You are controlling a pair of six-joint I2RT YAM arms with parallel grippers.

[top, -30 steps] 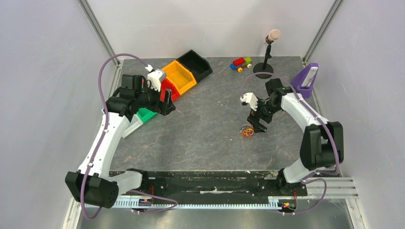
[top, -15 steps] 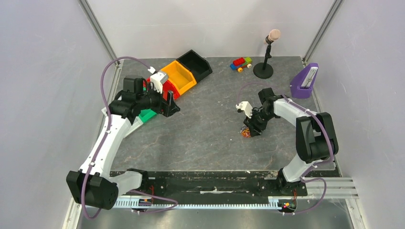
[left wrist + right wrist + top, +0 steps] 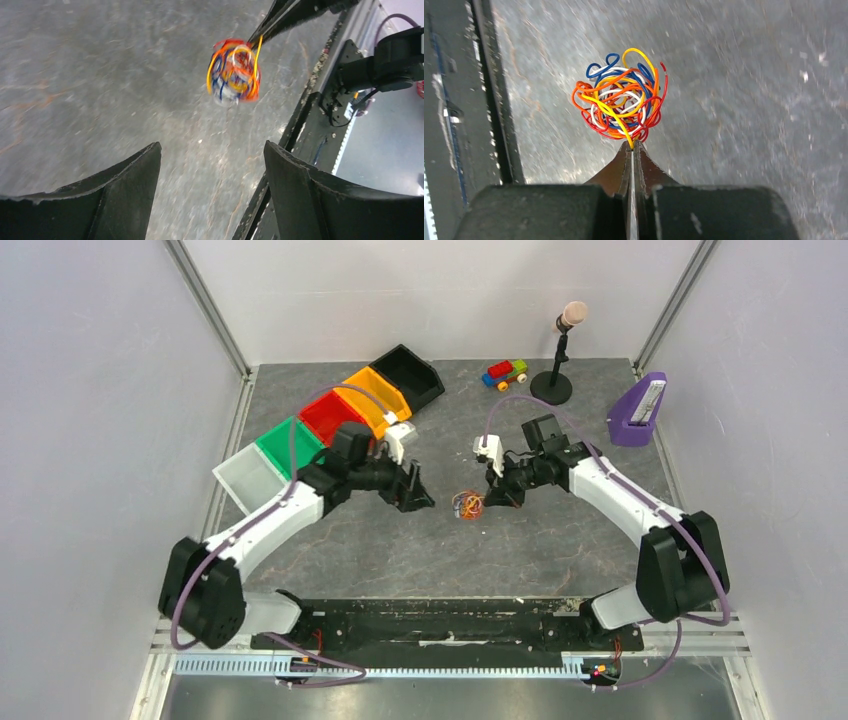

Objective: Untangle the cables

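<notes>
My right pincer (image 3: 631, 146) clamps the cables (image 3: 619, 100) by one edge, offering the ball to my left pincer (image 3: 211, 150), spread wide to pull.

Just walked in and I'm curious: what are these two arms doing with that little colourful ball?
The right gripper is shut on a tangle of thin coloured cables, pinching wires at its edge. The left gripper is open and faces it from the other side, not touching. No strand is pulled free yet.
</notes>
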